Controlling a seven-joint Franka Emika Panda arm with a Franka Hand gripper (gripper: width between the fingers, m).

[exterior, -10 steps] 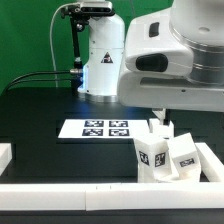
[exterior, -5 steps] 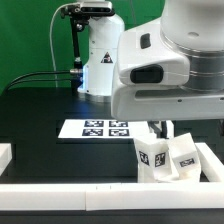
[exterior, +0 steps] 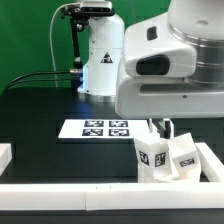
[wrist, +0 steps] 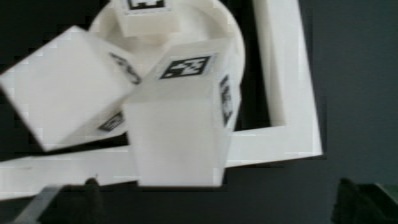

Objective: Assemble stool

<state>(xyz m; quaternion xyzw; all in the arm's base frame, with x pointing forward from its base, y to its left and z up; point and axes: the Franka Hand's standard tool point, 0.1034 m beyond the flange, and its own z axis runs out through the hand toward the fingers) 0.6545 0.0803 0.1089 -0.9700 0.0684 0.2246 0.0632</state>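
You've got a black table (exterior: 40, 110) w/ marker board (exterior: 97, 128), white rails (exterior: 90, 192) & stool parts (exterior: 165, 160) on it.

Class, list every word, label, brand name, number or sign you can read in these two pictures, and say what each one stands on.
Words, brand names, numbers: none can be read in either view.
On the marker board: black-and-white square tags, patterns only, no letters.
On the stool legs: square tags of the same kind, no readable text.
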